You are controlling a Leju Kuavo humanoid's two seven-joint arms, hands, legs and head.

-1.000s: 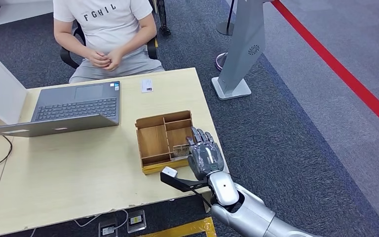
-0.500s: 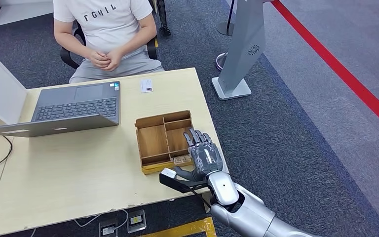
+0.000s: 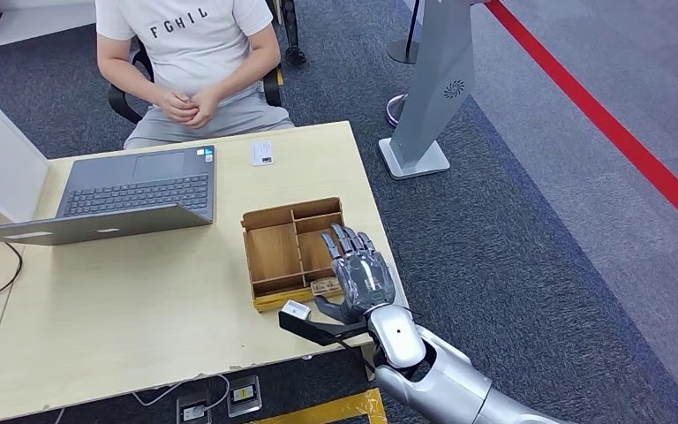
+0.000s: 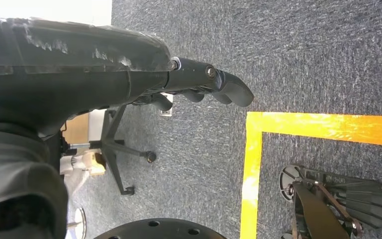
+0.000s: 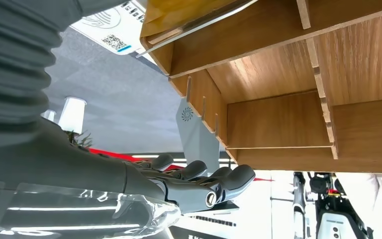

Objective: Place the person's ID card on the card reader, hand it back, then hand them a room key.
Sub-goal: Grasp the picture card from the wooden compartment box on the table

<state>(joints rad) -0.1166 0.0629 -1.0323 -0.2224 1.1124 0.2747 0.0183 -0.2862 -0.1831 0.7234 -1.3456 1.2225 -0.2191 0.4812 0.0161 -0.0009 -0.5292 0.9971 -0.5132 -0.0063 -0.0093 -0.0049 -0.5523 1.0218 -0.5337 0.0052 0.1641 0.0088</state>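
While over tray: right hand (image 3: 359,276) fingers (image 3: 342,243) spread, holding nothing
Tray: wooden organizer (image 3: 275,253) beneath fingers
Card: small card (image 3: 325,286) beside thumb

The person's white T-shirt (image 3: 190,40), beyond the table's far edge, is showing the dark letters "FGHIL" across its chest.

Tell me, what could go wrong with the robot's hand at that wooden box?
The right hand hovers over the wooden box with fingers spread. The card lies in a narrow slot at the front, so the fingers might slip off it or bump the dividers. The box sits near the table edge, so a push could slide it off.
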